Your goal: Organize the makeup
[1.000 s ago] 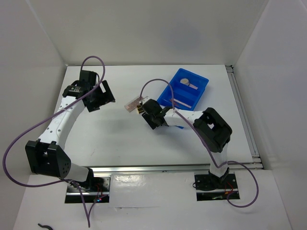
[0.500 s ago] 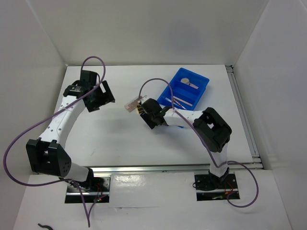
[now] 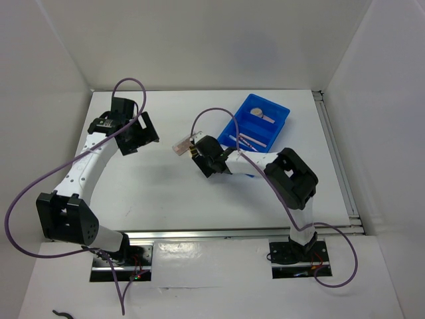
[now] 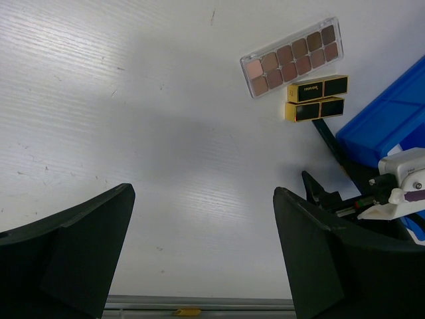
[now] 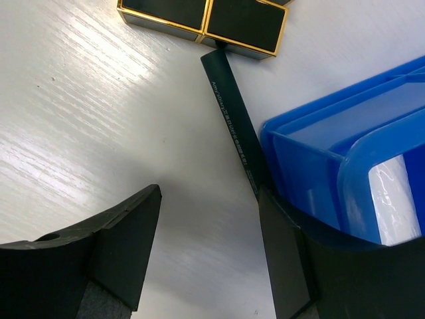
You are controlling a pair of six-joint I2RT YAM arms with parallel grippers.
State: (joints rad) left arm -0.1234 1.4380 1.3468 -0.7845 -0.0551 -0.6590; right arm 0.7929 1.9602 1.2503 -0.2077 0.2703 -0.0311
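A clear eyeshadow palette (image 4: 292, 58) with pink and brown pans lies on the white table; it also shows in the top view (image 3: 182, 144). Two black boxes with gold edges (image 4: 315, 98) lie just below it and also show in the right wrist view (image 5: 202, 13). A thin black pencil (image 5: 232, 119) runs from the boxes down along the blue bin (image 5: 345, 153). My right gripper (image 5: 209, 246) is open and empty, low over the table, its right finger at the pencil's near end. My left gripper (image 4: 202, 252) is open and empty, raised at the far left (image 3: 141, 133).
The blue divided bin (image 3: 255, 123) stands at the back right and holds a round compact (image 3: 256, 113) and thin pencils (image 3: 247, 139). The right gripper (image 3: 196, 154) sits between the bin and the palette. White walls enclose the table on three sides.
My right gripper has shifted slightly left and away, toward the palette. The left arm has not moved.
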